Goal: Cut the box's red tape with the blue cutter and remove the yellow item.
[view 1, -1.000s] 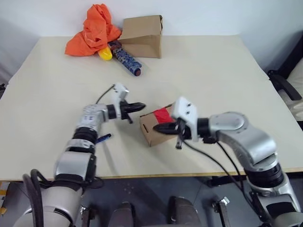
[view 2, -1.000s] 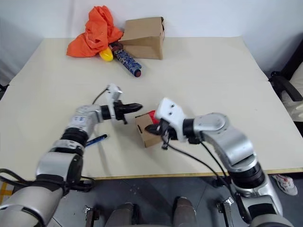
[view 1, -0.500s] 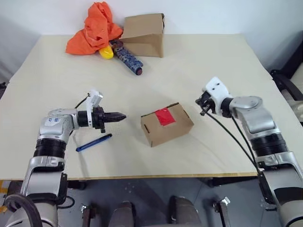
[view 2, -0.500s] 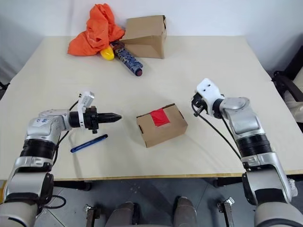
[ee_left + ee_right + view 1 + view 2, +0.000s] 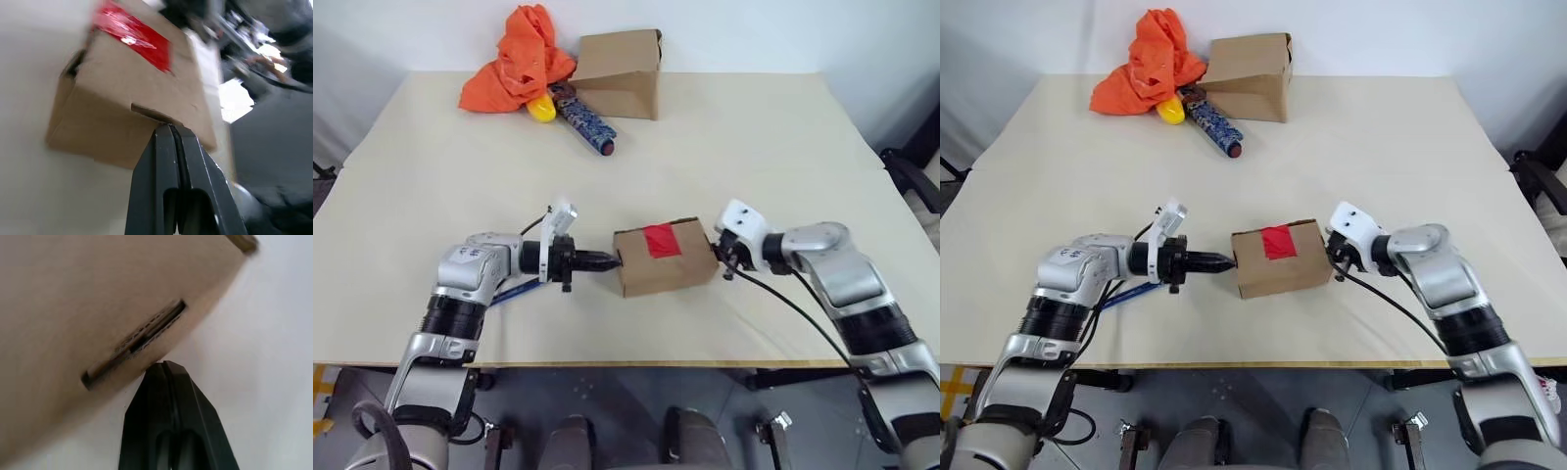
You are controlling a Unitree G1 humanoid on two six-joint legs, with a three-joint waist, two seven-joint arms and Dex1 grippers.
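The small brown cardboard box [image 5: 664,258] sits on the table [image 5: 754,147] between both grippers, red tape patch [image 5: 661,240] on top; the slim blue cutter [image 5: 1126,293] lies to its left.

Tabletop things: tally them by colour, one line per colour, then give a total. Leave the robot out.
Brown: 2, the box and the larger carton
Red: 1, the red tape
Blue: 2, the blue cutter and the patterned cylinder
Orange: 1, the cloth
Yellow: 1, the glossy rounded object
Total: 7
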